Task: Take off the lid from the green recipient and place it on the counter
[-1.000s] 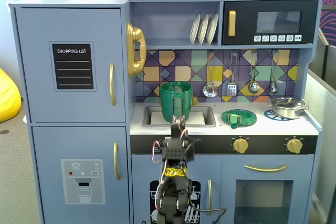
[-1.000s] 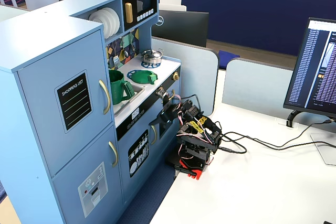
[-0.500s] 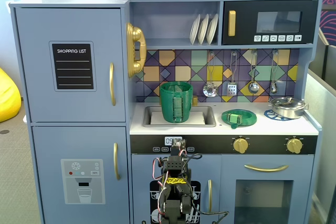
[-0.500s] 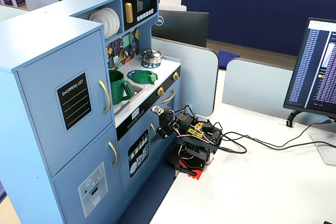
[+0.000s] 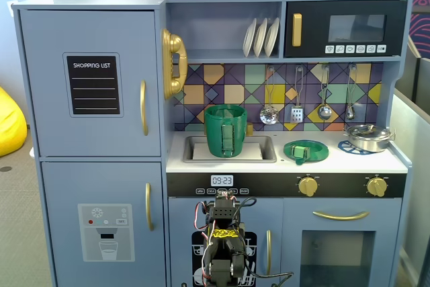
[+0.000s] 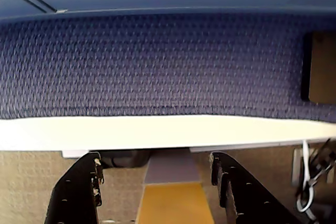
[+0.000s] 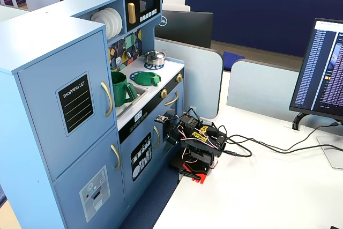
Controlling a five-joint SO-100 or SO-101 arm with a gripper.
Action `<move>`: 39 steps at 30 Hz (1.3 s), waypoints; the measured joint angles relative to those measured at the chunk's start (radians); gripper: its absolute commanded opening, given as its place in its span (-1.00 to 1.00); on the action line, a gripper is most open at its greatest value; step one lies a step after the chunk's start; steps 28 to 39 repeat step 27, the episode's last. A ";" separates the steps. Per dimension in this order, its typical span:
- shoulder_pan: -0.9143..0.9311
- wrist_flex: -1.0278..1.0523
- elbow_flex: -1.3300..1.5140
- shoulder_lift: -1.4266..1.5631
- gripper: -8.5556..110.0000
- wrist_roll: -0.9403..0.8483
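Observation:
The green recipient [image 5: 226, 130] stands upright and uncovered in the sink basin; it also shows in the other fixed view [image 7: 122, 89]. The lid [image 5: 306, 150] lies flat on the white counter [image 5: 363, 160], to the right of the sink in that view; it also shows in the other fixed view [image 7: 146, 78]. The arm [image 5: 225, 233] is folded low in front of the kitchen, well below the counter, and shows in the other fixed view [image 7: 195, 143] too. In the wrist view my gripper [image 6: 156, 160] is open and empty, with both black fingers apart over the table edge and floor.
A silver steel pot [image 5: 368, 137] sits on the counter's right burner. Utensils [image 5: 295, 102] hang on the back wall. In the side fixed view a monitor [image 7: 321, 73] and cables [image 7: 268, 148] are on the white desk [image 7: 257, 197].

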 measured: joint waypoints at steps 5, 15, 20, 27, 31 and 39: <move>0.011 0.000 -0.011 0.000 -0.56 0.077; 0.012 -0.002 -0.015 0.000 -0.56 0.114; 0.015 -0.002 -0.015 0.000 -0.56 0.115; 0.015 -0.002 -0.015 0.000 -0.56 0.115; 0.015 -0.002 -0.015 0.000 -0.56 0.115; 0.015 -0.002 -0.015 0.000 -0.56 0.115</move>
